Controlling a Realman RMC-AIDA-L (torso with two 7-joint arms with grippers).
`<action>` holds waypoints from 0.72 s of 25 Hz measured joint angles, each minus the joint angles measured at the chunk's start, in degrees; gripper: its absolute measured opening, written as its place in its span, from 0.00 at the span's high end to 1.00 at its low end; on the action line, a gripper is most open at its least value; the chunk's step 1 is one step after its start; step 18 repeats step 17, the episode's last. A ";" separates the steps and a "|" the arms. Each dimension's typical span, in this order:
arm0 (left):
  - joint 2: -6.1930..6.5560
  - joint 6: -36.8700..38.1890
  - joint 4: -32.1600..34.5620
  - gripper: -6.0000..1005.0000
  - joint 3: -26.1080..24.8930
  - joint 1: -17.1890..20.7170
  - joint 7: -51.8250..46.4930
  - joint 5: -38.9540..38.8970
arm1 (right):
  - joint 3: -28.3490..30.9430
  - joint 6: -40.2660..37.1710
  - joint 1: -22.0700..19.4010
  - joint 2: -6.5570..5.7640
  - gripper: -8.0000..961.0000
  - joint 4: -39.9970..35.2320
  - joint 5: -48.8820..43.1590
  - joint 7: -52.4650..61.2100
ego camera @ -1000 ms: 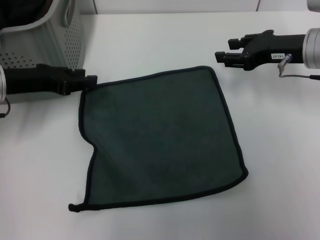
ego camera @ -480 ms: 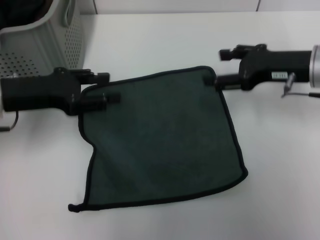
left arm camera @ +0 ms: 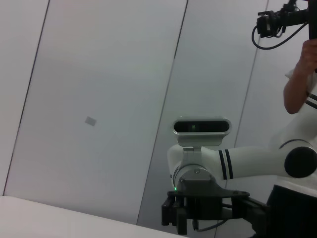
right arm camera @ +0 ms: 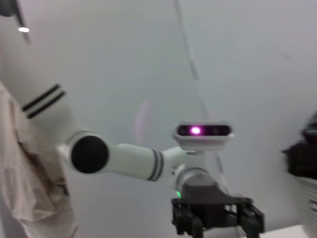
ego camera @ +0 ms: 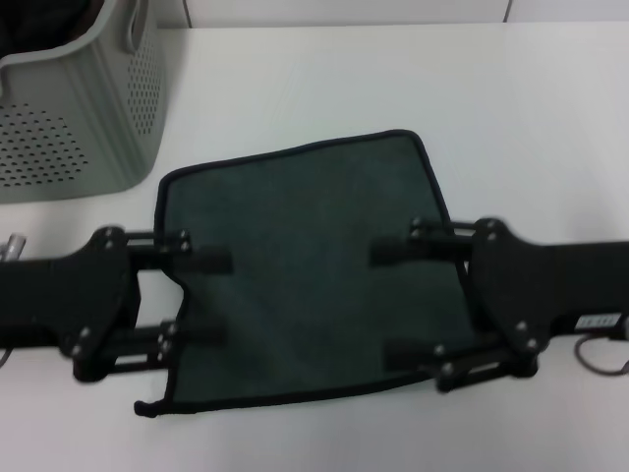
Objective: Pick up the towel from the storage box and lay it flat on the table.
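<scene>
A dark green towel (ego camera: 310, 270) with thin black edging lies spread on the white desk (ego camera: 324, 88), just beside the light grey perforated storage box (ego camera: 74, 113), which stands at the towel's far left corner. The towel is mostly flat, but its left edge is tucked inward and its near left corner curls into a small tail. The left gripper (ego camera: 201, 298) reaches in over the towel's left edge and the right gripper (ego camera: 393, 303) over its right edge; the left is partly open and the right wide open, both holding nothing. The likely risk is that a finger dragging across the soft cloth bunches it or worsens the tucked left edge, leaving it less flat. Only the storage box's sides, rim and a dark patch inside show, so its contents cannot be told.
</scene>
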 joint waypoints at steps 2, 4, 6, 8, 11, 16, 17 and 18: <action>0.32 0.00 -0.01 0.42 1.53 1.19 1.24 -1.25 | -3.74 1.30 -0.45 0.00 0.11 -0.34 1.95 -0.86; 0.69 0.00 -0.12 0.42 2.34 2.23 2.41 -2.13 | -7.23 2.91 -0.60 0.00 0.11 -0.66 3.59 -1.37; 0.89 -0.01 -0.14 0.42 2.39 2.73 3.63 -2.27 | -9.64 4.55 -0.60 -0.01 0.11 -1.01 4.09 -1.44; 1.08 0.00 -0.14 0.42 2.40 2.94 4.71 -2.42 | -11.38 6.33 -0.70 -0.01 0.11 -1.56 4.17 -1.47; 1.52 0.00 -0.14 0.42 2.39 3.03 5.28 -2.89 | -12.84 8.69 -1.30 -0.01 0.11 -3.06 4.05 -1.49; 1.85 0.00 -0.10 0.42 2.11 3.27 5.56 -3.26 | -13.33 9.76 -1.65 -0.01 0.11 -4.14 4.12 -1.50; 1.85 0.00 -0.10 0.42 2.11 3.28 5.60 -3.28 | -13.34 9.76 -1.68 -0.01 0.11 -4.17 4.22 -1.49; 1.85 0.00 -0.10 0.42 2.11 3.28 5.60 -3.28 | -13.34 9.76 -1.68 -0.01 0.11 -4.17 4.22 -1.49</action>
